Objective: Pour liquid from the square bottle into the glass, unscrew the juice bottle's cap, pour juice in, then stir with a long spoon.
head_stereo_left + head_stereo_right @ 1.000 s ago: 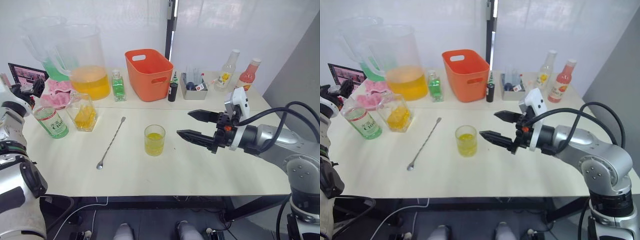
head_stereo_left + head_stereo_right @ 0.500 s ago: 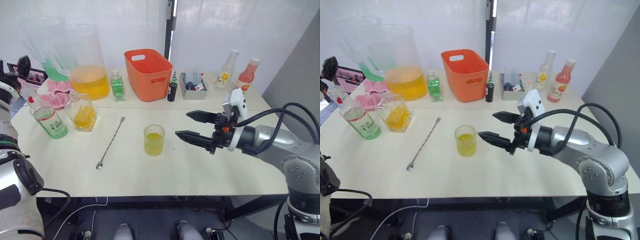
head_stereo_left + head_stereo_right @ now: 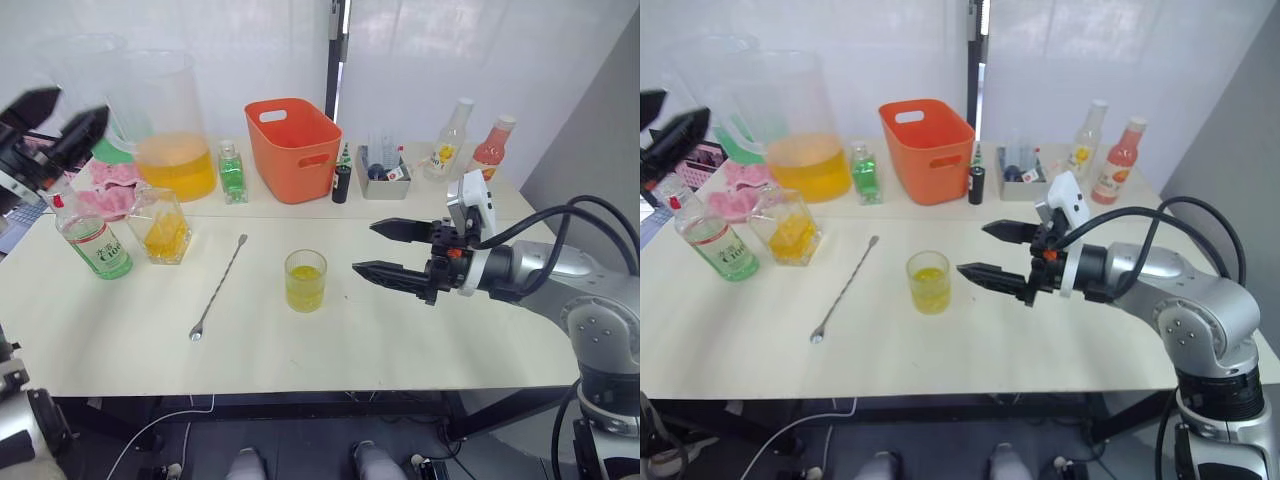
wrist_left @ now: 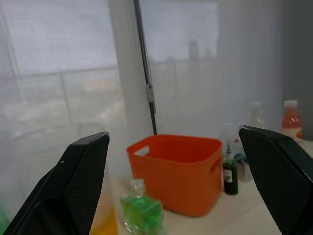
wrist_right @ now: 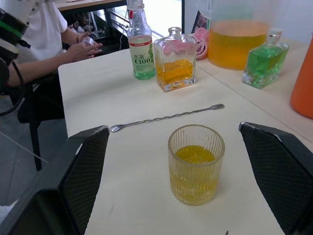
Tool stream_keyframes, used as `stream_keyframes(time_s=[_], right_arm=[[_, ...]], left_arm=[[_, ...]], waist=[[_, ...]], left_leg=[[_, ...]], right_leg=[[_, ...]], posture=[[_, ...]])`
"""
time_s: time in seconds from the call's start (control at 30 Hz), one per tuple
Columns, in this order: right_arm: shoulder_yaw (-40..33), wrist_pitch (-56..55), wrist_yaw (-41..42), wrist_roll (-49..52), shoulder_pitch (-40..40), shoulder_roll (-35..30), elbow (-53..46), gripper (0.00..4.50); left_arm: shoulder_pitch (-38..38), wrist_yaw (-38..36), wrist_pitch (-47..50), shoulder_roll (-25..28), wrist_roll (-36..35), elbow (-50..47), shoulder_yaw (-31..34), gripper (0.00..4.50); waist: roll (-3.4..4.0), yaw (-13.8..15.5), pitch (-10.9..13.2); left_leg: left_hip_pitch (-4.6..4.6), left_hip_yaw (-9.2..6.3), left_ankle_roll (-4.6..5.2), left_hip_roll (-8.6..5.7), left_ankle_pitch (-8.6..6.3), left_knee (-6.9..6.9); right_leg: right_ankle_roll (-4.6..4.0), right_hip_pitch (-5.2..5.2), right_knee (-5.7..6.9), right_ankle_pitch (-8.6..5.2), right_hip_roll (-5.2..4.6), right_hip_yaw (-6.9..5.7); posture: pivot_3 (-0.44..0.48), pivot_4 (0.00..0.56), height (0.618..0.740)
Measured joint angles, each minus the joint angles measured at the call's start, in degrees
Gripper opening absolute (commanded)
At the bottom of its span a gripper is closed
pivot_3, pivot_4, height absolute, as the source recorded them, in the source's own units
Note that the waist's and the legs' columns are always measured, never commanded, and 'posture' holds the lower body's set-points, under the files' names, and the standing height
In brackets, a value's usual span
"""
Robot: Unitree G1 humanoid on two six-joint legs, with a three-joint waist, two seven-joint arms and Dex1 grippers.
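Note:
The ribbed glass stands mid-table, holding some yellow liquid. Left of it the long spoon lies diagonally on the table. The square bottle, open and part full of amber liquid, stands at the back left. Beside it is the juice bottle, green-labelled with a red cap on. My right gripper hovers open just right of the glass, pointing at it and empty. My left gripper is open and empty too, raised high above the juice bottle at the far left.
Along the back stand a big pitcher of orange liquid, a small green bottle, an orange basket, a grey caddy and two bottles. A pink cloth lies behind the juice bottle. A person sits past the table's left end.
My left gripper has risen from beside the juice bottle's top to well above it. The right gripper has stayed by the glass.

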Motion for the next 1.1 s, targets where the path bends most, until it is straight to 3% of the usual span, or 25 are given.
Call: stream_keyframes(time_s=[0.13, 0.23, 0.43, 0.7, 1.1], right_arm=[[0.57, -3.47, 5.16, -3.43, 0.09, -1.79, 2.83, 4.50], [1.32, -4.64, 7.20, -5.21, 0.68, -2.01, 3.59, 4.50], [0.79, -10.00, 8.47, -9.87, 6.98, -2.15, 4.30, 4.50], [-8.43, -12.32, 7.09, -12.07, 24.78, -3.19, 2.63, 4.50], [-22.70, -22.59, 7.49, -16.89, 42.88, -0.73, 6.91, 4.50]], left_arm=[[16.85, -3.60, 2.47, -0.10, -1.26, -13.44, 1.95, 4.42], [26.02, -6.69, 1.60, -1.13, -0.07, -18.01, 1.42, 4.42], [31.09, -8.06, -3.44, -2.95, 3.77, -18.66, 0.75, 4.42], [37.30, -9.36, -14.20, -5.67, 13.22, -5.46, -2.48, 4.42], [38.91, -14.58, -28.12, -7.22, 14.72, 12.57, -0.70, 4.42]], waist=[[0.02, -0.65, 0.01], [0.02, -0.83, 0.01], [0.01, -0.53, 0.01], [0.01, -0.92, 0.01], [0.01, -1.05, 0.01]], left_leg=[[0.01, 0.02, -0.01, -0.01, -0.01, -0.05], [0.01, 0.01, -0.14, -0.01, -0.09, -0.06], [0.02, 0.02, -0.16, -0.05, -0.11, 0.00], [0.02, 0.03, -0.17, -0.09, -0.11, -0.07], [0.07, 0.03, -0.26, -0.11, -0.17, -0.04]], right_leg=[[-0.05, 0.01, -0.05, -0.06, -0.06, -0.03], [-0.09, -0.02, -0.07, -0.07, -0.06, -0.06], [-0.09, 0.05, -0.20, -0.07, -0.18, -0.11], [-0.08, 0.02, -0.20, -0.09, -0.23, -0.13], [-0.08, 0.05, -0.23, -0.09, -0.35, -0.23]], posture=[[0.000, 0.150, 0.731], [0.000, 0.150, 0.731], [0.000, 0.150, 0.731], [0.000, 0.150, 0.731], [0.000, 0.150, 0.731]])
